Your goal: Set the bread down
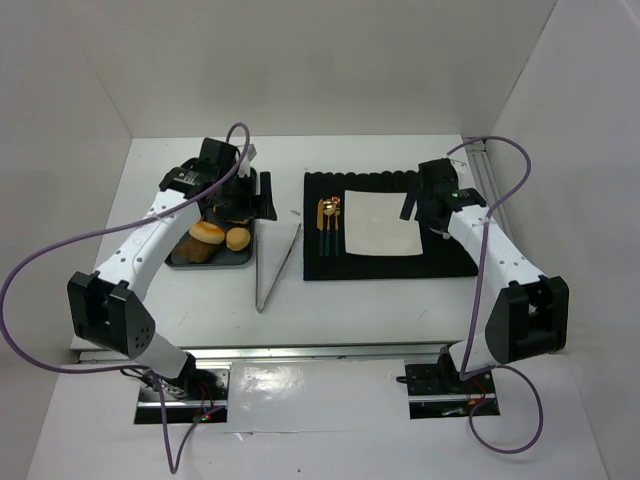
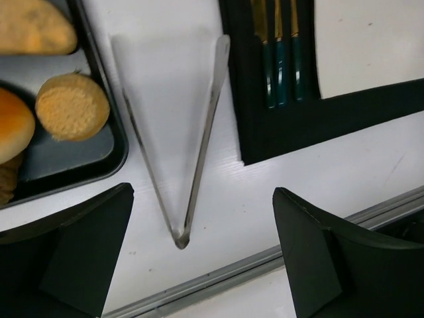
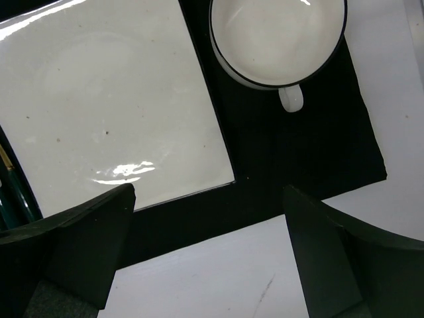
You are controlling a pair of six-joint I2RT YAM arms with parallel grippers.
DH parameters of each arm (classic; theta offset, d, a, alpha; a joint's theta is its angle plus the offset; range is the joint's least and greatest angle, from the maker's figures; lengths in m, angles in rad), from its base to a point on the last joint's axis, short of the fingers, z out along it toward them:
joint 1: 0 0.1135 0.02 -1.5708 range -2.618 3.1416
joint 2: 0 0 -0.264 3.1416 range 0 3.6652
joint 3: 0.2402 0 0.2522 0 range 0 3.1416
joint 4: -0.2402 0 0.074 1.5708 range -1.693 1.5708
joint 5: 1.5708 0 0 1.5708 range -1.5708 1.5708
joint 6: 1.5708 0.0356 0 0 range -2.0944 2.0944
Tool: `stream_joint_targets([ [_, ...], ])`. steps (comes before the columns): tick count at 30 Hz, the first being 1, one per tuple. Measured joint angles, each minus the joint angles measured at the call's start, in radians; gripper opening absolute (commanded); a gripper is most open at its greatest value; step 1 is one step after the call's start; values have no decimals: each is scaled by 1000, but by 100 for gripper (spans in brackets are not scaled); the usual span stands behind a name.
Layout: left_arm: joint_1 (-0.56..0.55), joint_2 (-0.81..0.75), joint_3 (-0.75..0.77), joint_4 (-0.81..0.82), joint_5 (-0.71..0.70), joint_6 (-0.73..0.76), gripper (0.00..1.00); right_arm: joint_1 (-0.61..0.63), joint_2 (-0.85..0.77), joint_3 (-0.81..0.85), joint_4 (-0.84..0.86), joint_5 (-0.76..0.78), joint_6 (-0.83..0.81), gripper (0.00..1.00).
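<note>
Bread rolls (image 1: pixel 208 232) lying in dark tray (image 1: pixel 215 263) at table's (image 1: pixel 350 310) left. Left gripper (image 2: pixel 202 192) above tray's far end, jaws spread wide, gripping nothing. Tongs (image 1: pixel 275 265) flat between tray and black mat (image 1: pixel 440 262). Right gripper (image 3: pixel 209 192) over mat by white plate (image 1: pixel 380 225) and cup (image 3: pixel 275 33), jaws likewise apart, empty

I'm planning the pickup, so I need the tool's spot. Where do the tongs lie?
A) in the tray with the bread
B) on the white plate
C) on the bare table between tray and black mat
C: the tongs lie on the table between the tray and the black mat.
</note>
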Motion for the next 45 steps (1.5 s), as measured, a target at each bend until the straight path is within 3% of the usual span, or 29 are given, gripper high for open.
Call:
stream_joint_targets([
  [6,-10,-58,-61,-32,-80,6,92,-3,-6,-11,12,-11,18,100],
  [13,-123,-135,-208,-40,-158,-24,99,-1,-23,-34,31,-48,22,100],
  [24,-263,-164,-406,-22,-225,-166,99,20,-50,-79,100,-147,20,100],
  [45,-261,98,-517,224,-265,-212,90,60,-50,-78,127,-153,17,100],
])
